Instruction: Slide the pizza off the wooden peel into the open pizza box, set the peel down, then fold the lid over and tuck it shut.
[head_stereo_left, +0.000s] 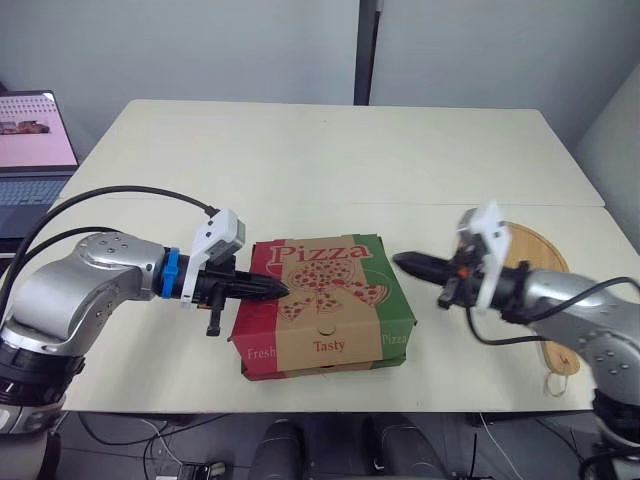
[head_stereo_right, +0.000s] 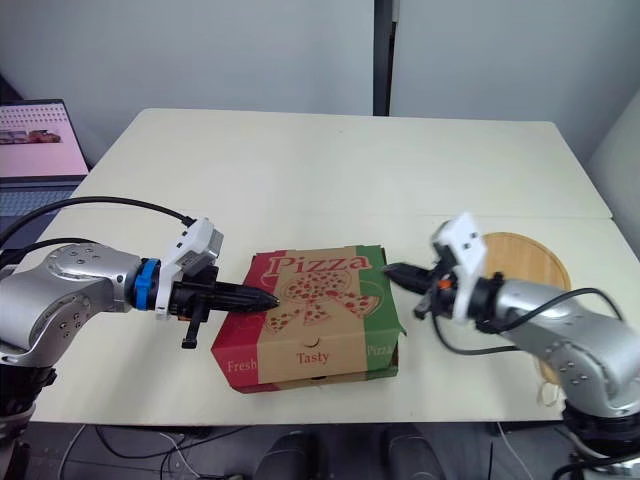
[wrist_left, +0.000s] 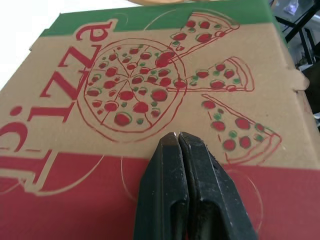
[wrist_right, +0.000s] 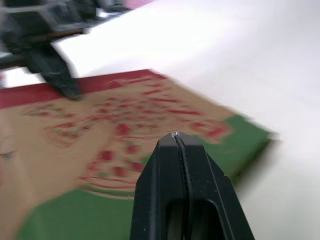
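The pizza box (head_stereo_left: 325, 320) lies closed on the table near its front edge, its printed lid flat. My left gripper (head_stereo_left: 282, 290) is shut, its tips resting over the lid's left part (wrist_left: 177, 135). To the right of the box, my right gripper (head_stereo_left: 398, 261) is shut and hovers just off the box's right edge (wrist_right: 175, 135). The round wooden peel (head_stereo_left: 535, 255) lies flat on the table at the right, partly hidden behind my right arm. The pizza is hidden inside the box.
A laptop (head_stereo_left: 35, 140) with a lit screen stands at the far left beside the table. The table (head_stereo_left: 330, 160) stretches wide and bare behind the box. Cables run along both arms.
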